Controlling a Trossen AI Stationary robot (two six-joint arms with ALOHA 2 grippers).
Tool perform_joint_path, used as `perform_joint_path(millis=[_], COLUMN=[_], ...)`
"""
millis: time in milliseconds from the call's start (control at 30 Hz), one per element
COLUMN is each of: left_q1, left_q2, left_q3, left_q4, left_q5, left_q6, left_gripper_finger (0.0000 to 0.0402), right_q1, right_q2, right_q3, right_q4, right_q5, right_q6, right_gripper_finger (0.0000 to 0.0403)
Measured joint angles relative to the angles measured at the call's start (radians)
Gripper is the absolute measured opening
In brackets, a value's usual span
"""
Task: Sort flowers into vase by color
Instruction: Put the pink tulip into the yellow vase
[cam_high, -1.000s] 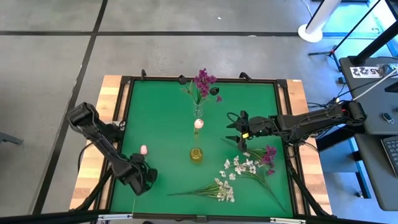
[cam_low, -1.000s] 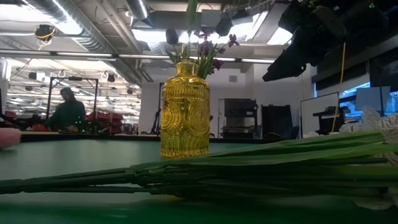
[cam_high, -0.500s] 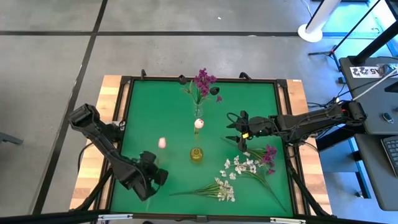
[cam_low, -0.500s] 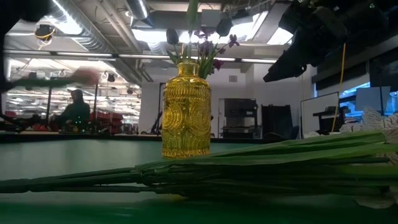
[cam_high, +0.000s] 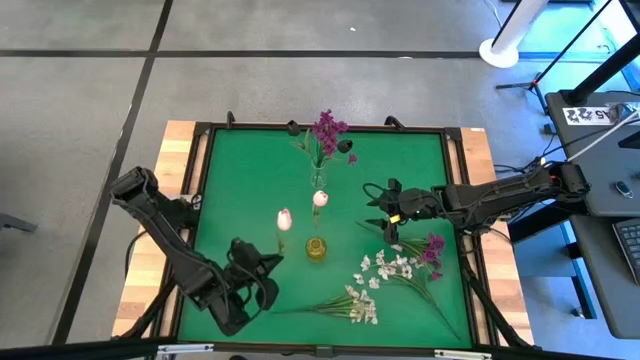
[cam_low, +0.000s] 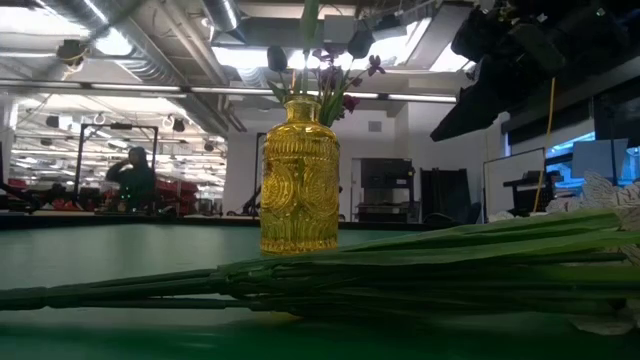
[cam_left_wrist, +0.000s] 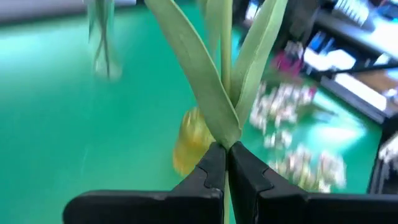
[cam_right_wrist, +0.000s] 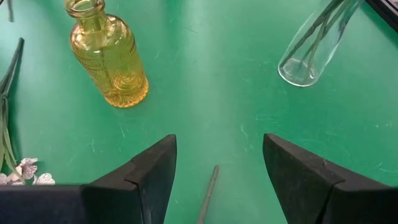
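Observation:
My left gripper (cam_high: 267, 268) is at the near left of the green mat (cam_high: 240, 170), shut on a pink tulip whose bud (cam_high: 284, 218) stands just left of the yellow vase (cam_high: 316, 248). A clear vase (cam_high: 318, 180) farther back holds magenta-purple flowers (cam_high: 328, 133). A pale pink bud (cam_high: 320, 198) shows just in front of that vase. White sprays (cam_high: 385, 268) and a magenta cluster (cam_high: 432, 248) lie flat on the mat at the near right. My right gripper (cam_high: 384, 214) hovers open right of the vases, with nothing between its fingers (cam_right_wrist: 155, 174). My left gripper pinches the tulip's green stem at the base of its long leaves (cam_left_wrist: 227, 138) between its two shut fingers (cam_left_wrist: 208, 171). It comes from the table's near left. The tulip is lifted clear of the mat, and its leaves and bud rise beyond the fingers.
Long green stems (cam_low: 400, 270) of the lying flowers cross the foreground of the low view, in front of the yellow vase (cam_low: 298, 180). A loose stem end (cam_right_wrist: 208, 193) lies on the mat under my right gripper. A black frame (cam_high: 205, 180) borders the mat. A person (cam_low: 135, 180) stands far behind the table.
My left gripper has risen and gone toward the table's right, toward the yellow vase, rolling as it went. The pink tulip, whose bud lay on the mat at the left, has been lifted clear. Its bud now stands beside the yellow vase.

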Motion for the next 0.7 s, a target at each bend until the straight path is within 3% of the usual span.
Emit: perform_joint_path(millis=[233,400,567,700], left_q1=[0.025,0.062,0.105,0.136], left_q2=[0.000,0.000,-0.001,-0.001], left_q3=[0.000,0.000,0.001,0.001], left_q4=[0.148,0.246,0.388,0.581], left_q5=[-0.258,-0.371,-0.352,-0.239], left_q6=[0.266,0.413,0.571,0.771], left_gripper_finger=[0.0000,0.0000,0.0000,0.0000], right_q1=[0.000,0.000,0.000,0.000], right_q2=[0.000,0.000,0.000,0.000], right_q3=[0.000,0.000,0.000,0.000], right_q4=[0.001,0.001,0.001,0.001], right_q5=[0.000,0.000,-0.001,-0.001], right_q6=[0.007,0.008,0.009,0.009], right_gripper_finger=[0.0238,0.0238,0.0238,0.0238])
